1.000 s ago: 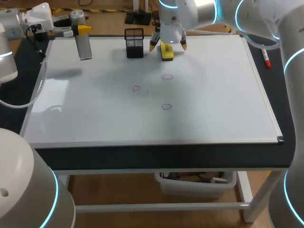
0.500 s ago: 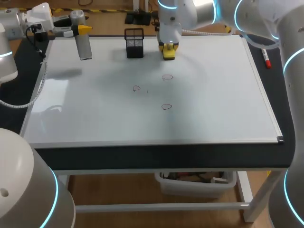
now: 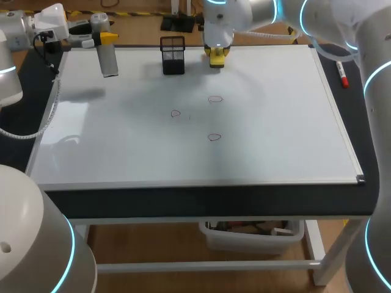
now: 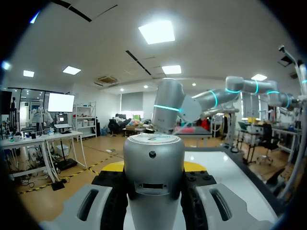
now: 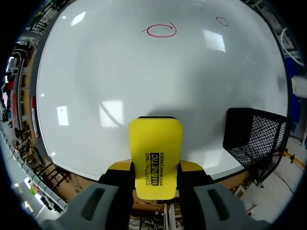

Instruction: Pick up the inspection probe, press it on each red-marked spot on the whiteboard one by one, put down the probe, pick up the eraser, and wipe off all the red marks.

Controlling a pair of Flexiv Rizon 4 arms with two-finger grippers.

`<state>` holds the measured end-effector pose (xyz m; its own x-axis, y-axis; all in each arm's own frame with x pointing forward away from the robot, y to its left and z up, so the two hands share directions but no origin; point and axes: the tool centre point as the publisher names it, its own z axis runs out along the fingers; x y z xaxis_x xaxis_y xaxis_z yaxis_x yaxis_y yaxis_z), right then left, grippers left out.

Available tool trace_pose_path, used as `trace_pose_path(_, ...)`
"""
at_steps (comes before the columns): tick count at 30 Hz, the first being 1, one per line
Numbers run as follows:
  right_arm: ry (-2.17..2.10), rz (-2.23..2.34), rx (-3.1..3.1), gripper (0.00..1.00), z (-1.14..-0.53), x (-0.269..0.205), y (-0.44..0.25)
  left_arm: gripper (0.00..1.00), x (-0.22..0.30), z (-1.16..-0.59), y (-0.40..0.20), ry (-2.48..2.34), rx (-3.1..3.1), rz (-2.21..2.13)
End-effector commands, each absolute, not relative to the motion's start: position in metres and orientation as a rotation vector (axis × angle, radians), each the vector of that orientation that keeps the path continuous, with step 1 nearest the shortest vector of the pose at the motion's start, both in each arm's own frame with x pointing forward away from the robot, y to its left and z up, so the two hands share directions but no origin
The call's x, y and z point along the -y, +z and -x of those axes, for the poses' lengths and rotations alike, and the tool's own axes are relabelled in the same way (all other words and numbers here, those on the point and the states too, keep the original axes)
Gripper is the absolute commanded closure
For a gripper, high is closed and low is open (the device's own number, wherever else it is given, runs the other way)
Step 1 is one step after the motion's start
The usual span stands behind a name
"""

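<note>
eraser (image 5: 154, 160) risen in right jaws | mesh holder (image 5: 256, 141) beside | left jaws grip probe (image 4: 153, 163)

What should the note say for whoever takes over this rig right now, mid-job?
Right gripper: jaws shut on the yellow block eraser, held at the far edge of the white framed whiteboard, beside the black mesh pen holder.
Left gripper: jaws shut on the silver cylindrical inspection probe, upright at the board's far left corner.
Done: eraser picked up. Whether the spots were probed does not show.
Left: probe not yet put down; all three red ring marks mid-board need wiping.
</note>
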<state>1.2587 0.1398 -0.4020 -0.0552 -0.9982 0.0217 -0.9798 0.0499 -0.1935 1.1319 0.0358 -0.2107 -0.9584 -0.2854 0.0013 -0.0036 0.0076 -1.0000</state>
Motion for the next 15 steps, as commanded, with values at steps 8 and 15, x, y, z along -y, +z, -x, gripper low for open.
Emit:
trace_pose_path(8,0.429,2.248,-2.507,1.00,-1.272,-0.134,-0.390,1.00,-0.035,-1.130,-0.209,-2.055,-2.073,0.306)
trace_pose_path(15,0.434,2.189,-2.525,1.00,-1.259,-0.124,-0.383,1.00,-0.035,-1.130,-0.209,-2.055,-2.073,0.306)
